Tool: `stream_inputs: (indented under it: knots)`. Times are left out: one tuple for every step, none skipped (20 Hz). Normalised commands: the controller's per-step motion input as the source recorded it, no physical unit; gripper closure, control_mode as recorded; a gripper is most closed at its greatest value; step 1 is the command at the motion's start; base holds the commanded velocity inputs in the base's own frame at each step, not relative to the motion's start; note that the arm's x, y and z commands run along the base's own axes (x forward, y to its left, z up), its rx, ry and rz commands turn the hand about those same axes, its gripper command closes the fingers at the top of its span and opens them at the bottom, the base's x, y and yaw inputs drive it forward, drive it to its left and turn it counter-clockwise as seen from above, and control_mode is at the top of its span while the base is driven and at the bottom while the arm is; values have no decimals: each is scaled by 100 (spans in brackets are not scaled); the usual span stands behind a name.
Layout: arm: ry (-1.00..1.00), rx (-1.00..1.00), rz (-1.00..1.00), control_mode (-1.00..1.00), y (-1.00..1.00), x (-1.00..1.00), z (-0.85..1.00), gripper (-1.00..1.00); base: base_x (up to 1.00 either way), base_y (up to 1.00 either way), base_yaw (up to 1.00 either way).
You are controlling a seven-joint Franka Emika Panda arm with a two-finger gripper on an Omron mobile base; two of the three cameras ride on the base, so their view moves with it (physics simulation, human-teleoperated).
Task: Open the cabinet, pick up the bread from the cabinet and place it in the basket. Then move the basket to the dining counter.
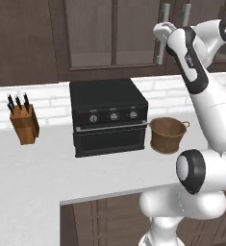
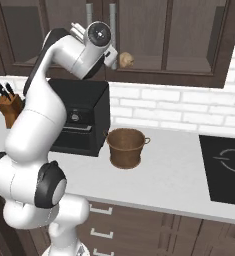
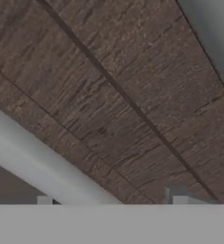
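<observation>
One silver bar handle running slantwise just before pincer, cabinet door shut behind; pincer's opening and hold: cannot tell.

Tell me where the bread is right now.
In the right base view the bread sits inside the cabinet behind its glass door, on the bottom shelf, just right of the silver handles and above the basket on the counter.
</observation>
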Motion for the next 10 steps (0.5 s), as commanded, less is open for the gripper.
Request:
stream_inputs:
  knots:
    - [-32,-5,0,-100,26,0,-40,100,0,0,0]
    - [-35,-4,0,-100,30,5,-45,100,0,0,0]
    - [-33,-2,0,-100,29,23,-40,100,0,0,0]
    - [-26,0,-1,-100,24,42,-31,100,0,0,0]
    - [-19,0,-1,-100,16,44,-17,100,0,0,0]
    - [-5,0,-1,-100,19,44,0,100,0,0,0]
    - [0,0,-1,-100,37,19,0,100,0,0,0]
    - [0,0,-1,-100,45,0,9,100,0,0,0]
    - [0,0,0,-100,31,-32,24,100,0,0,0]
    - [0,0,0,-100,1,-68,37,100,0,0,0]
